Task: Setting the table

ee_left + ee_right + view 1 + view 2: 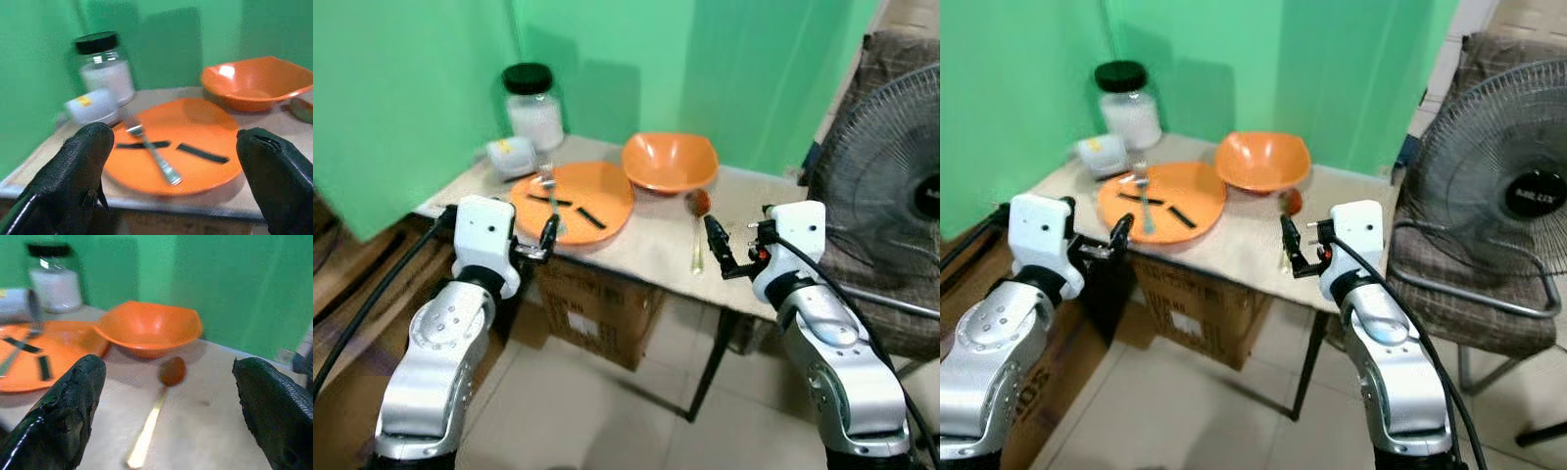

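Left gripper (549, 235) and right gripper (715, 245) both spread wide at the tabletop (656, 245) edge, gold-handled spoon (697, 230) lying bowl-end away, silver fork (151, 152) tines away on round orange plate (607, 191), fan badge lettering visible.

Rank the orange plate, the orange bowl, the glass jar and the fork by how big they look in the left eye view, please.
1. Orange plate, the widest.
2. Orange bowl, somewhat narrower but deeper.
3. Glass jar; it stands farthest back, so it may look smaller than it really is.
4. Fork, thin, lying on the plate.
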### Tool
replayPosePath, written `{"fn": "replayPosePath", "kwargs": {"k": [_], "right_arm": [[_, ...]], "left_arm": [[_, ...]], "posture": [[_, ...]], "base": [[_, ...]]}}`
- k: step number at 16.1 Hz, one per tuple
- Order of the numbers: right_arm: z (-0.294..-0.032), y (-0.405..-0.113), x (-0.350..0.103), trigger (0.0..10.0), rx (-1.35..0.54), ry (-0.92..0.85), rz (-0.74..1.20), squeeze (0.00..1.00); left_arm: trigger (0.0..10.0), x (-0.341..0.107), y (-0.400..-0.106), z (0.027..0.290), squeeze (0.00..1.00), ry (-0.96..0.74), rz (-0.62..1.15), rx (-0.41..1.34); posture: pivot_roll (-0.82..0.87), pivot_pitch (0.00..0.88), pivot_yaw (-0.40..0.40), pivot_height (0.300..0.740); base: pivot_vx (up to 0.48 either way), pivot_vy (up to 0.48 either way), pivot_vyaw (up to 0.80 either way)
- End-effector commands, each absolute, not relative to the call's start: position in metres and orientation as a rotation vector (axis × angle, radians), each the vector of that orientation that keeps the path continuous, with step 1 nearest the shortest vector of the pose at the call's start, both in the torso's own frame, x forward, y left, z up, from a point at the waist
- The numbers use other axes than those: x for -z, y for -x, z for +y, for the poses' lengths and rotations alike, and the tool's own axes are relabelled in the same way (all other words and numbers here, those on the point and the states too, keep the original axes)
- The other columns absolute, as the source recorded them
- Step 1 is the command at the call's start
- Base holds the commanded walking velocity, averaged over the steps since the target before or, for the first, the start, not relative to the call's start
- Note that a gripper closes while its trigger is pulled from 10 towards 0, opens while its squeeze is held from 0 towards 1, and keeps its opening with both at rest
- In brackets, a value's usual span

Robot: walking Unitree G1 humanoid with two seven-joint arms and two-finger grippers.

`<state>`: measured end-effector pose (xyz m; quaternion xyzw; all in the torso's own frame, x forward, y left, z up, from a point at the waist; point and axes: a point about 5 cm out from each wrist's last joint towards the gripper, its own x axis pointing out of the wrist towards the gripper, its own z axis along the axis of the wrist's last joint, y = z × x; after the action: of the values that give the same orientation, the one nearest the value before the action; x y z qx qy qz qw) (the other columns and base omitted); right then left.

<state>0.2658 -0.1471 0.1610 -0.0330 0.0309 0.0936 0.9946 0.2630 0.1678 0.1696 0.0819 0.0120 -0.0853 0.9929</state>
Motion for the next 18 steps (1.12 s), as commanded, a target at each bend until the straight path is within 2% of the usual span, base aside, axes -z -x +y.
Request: {"fn": "replayPosePath", "kwargs": {"k": [1, 5, 9, 12, 18], "right_arm": [[-0.147, -0.265, -0.16, 10.0, -0.199, 0.078, 0.068, 1.0], [-0.148, -0.269, -0.161, 10.0, -0.197, 0.092, 0.067, 1.0], [-0.149, -0.27, -0.161, 10.0, -0.191, 0.089, 0.06, 1.0], [-0.151, -0.27, -0.163, 10.0, -0.164, 0.088, 0.05, 1.0], [-0.158, -0.277, -0.161, 10.0, -0.156, 0.135, 0.067, 1.0]], "left_arm": [[10.0, -0.171, -0.263, 0.165, 0.0, -0.161, 0.02, 0.189], [10.0, -0.169, -0.262, 0.165, 0.0, -0.162, 0.021, 0.191], [10.0, -0.169, -0.263, 0.164, 0.0, -0.164, 0.02, 0.199], [10.0, -0.168, -0.262, 0.164, 0.0, -0.196, 0.031, 0.253], [10.0, -0.166, -0.26, 0.153, 0.0, -0.203, 0.038, 0.332]], "posture": [[0.08, 0.0, 0.011, 0.74], [0.09, 0.0, 0.001, 0.74], [0.09, 0.0, 0.006, 0.74], [0.08, 0.0, 0.056, 0.74], [0.09, 0.0, 0.052, 0.74]], "base": [[0.304, 0.0, 0.0], [0.306, 0.0, 0.52], [0.307, 0.0, 0.0], [0.304, 0.0, 0.0], [0.283, 0.0, 0.0]]}}
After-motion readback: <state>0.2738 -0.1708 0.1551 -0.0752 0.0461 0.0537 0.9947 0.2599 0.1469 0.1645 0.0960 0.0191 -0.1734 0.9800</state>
